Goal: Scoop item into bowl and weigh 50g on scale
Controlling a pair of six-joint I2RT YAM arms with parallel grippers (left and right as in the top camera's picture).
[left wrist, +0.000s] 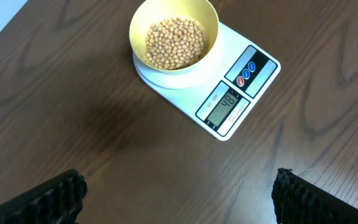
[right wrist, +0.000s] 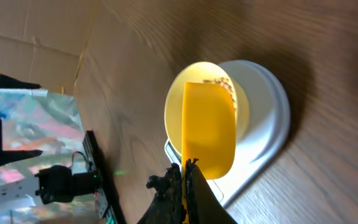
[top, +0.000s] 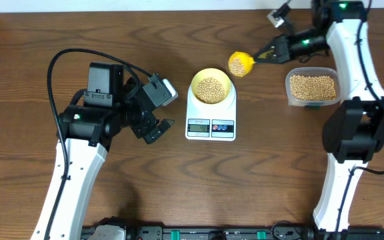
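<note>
Overhead, the right pincer [top: 270,56], its arm reaching far across the table, is clamped on the yellow scoop's [top: 240,64] handle, with the scoop just ahead of its tips and the bowl [top: 211,71] of beans [top: 211,90] on the scale [top: 211,115] beyond. The left pincer [top: 165,110] gapes wide, facing the scale; its wrist view shows the display [left wrist: 227,101].

The table [top: 179,180] is lit evenly from above; soft shadows are cast. In the right wrist view the bowl [right wrist: 174,111] is partly hidden by the scoop.
</note>
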